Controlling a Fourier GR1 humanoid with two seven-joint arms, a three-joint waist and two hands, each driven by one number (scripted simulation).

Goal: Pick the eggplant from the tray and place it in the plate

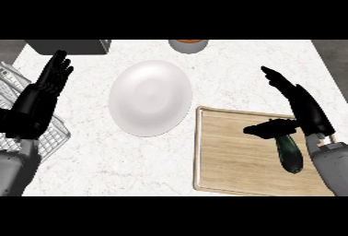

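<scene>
The eggplant is found on the wooden tray at near right, long axis running near to far, directly beneath the right hand, whose fingers are spread with the thumb just above the far end. The plate lies left of the tray; the left hand, resting open, is well apart.

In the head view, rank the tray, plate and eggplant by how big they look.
1. Wooden tray, largest.
2. White plate, much smaller.
3. Eggplant, smallest by far, its top end hidden by the right hand.

Grey forearms end in black left hand and right hand
</scene>
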